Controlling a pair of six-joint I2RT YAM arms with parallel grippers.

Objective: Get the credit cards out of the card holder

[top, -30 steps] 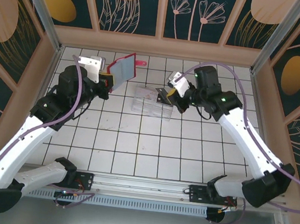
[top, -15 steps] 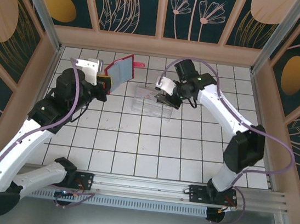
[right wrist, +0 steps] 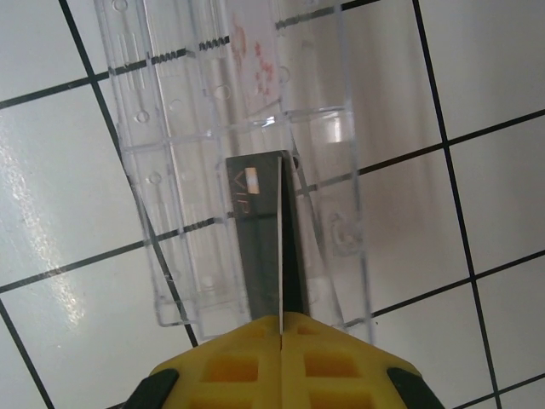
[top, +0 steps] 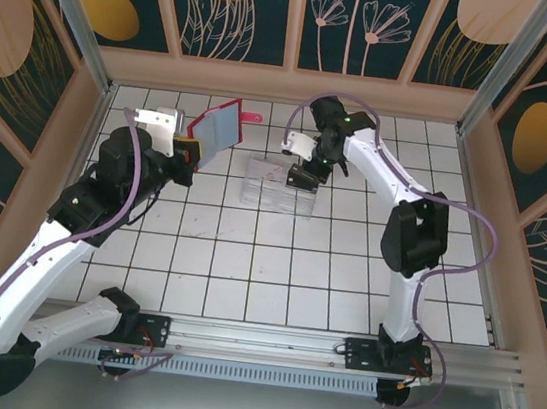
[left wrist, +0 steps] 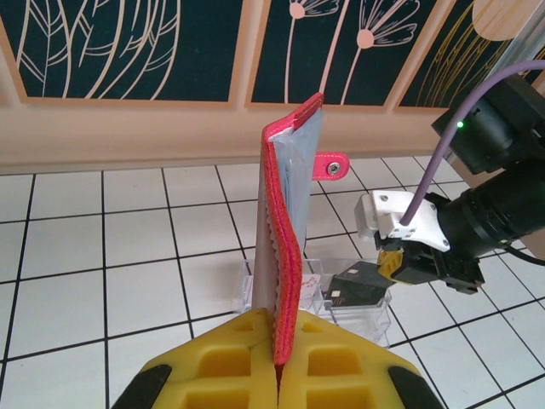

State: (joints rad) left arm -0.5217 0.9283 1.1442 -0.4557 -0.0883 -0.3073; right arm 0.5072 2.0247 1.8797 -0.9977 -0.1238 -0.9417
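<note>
White tiled table, dark grout lines. Dark teal wall panels along far, left, right edges: peach leaf and flower motifs. Pale wooden frames. Aluminium posts at far corners. Metal rail along near edge.

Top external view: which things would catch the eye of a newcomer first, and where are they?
The small red folding wallet stands out first, held up off the white tiled table at its far left by the left gripper. Near the far middle, the right gripper pinches a dark thin card over the clear plastic tray.
</note>
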